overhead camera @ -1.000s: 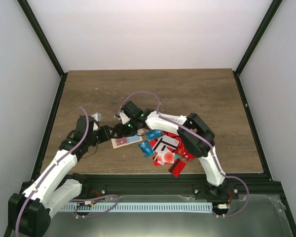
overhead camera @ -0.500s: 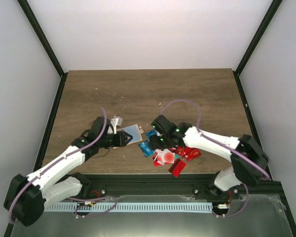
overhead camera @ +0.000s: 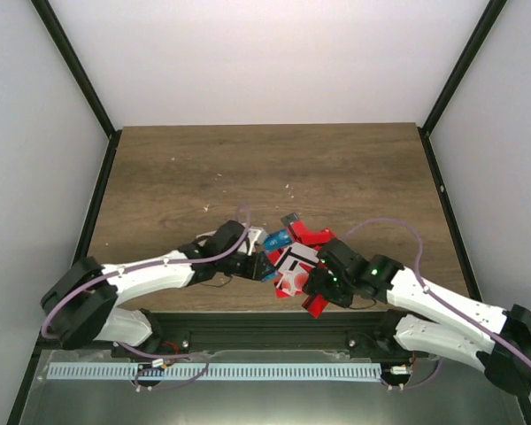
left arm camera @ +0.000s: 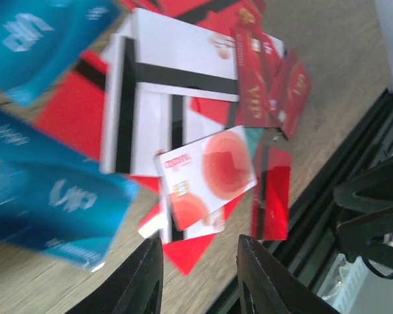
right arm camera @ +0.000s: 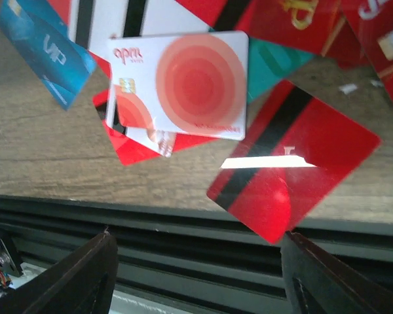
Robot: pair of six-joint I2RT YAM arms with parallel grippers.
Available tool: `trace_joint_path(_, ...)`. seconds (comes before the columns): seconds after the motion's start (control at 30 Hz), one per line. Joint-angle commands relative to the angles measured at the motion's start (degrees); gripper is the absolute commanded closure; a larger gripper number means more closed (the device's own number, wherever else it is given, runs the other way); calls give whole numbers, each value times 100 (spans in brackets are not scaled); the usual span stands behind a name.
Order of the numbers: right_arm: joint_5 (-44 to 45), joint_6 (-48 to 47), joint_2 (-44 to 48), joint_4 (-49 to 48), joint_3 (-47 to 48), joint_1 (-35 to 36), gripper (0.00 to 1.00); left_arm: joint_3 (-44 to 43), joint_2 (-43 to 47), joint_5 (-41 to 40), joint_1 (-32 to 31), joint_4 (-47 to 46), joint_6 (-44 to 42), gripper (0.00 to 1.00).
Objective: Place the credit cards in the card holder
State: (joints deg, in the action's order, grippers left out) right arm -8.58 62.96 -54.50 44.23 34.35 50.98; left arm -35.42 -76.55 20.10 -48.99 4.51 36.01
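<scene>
The credit cards (overhead camera: 294, 257) lie in a heap of red, blue and black-striped white ones near the table's front edge. On top sits a white card with red circles (left arm camera: 206, 173) (right arm camera: 183, 85). My left gripper (overhead camera: 258, 266) (left arm camera: 198, 252) reaches in from the left, low over the heap's near-left corner, open with nothing between its fingers. My right gripper (overhead camera: 317, 285) (right arm camera: 196, 245) hovers open and wide over the front edge, empty, beside a red card with a black stripe (right arm camera: 295, 180). The card holder shows only partly, beside my left gripper.
The black rail of the table's front edge (right arm camera: 183, 229) (left arm camera: 327, 183) runs just below the heap. Blue cards (left arm camera: 59, 203) lie at the heap's left side. Dark frame posts and white walls bound the wooden table (overhead camera: 248, 168).
The left arm has swung right onto the heap, and the tan holder seen at its jaws earlier is now partly hidden. The right arm has drawn back to the front edge and opened wider.
</scene>
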Motion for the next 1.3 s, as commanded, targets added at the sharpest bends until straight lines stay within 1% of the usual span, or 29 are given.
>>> trace_joint_path(0.0, -218, 657, 398, 325, -326, 44, 30, -562, -625, 111, -456, -399, -113, 68)
trace_joint_path(0.1, -535, 895, 606, -91, -793, 43, 30, -872, -1127, 333, -695, -496, -104, 73)
trace_joint_path(0.2, -753, 1165, 811, -469, -1201, 50, 32, -1089, -1425, 354, -919, -482, -121, 75)
trace_joint_path(0.33, -738, 1474, 1084, -823, -1593, 52, 33, -1222, -1761, 447, -1095, -542, -85, 78)
trace_joint_path(0.47, -640, 1611, 1206, -1149, -1871, 52, 36, -1353, -2071, 544, -1208, -594, -66, 83)
trace_joint_path(0.67, -743, 1880, 1315, -1762, -2382, 52, 40, -1483, -2441, 591, -1304, -596, -66, 84)
trace_joint_path(0.8, -688, 1856, 1283, -1948, -2506, 50, 43, -1526, -2702, 631, -1354, -627, -51, 85)
trace_joint_path(1.03, -584, 1892, 1295, -2149, -2670, 43, 54, -1505, -3029, 714, -1461, -769, 42, 86)
trace_joint_path(1.2, -407, 1887, 1431, -2197, -2787, 35, 69, -1448, -3174, 836, -1500, -966, 131, 86)
trace_joint_path(1.27, -359, 1866, 1511, -2190, -2810, 22, 72, -1412, -3203, 897, -1501, -1073, 175, 86)
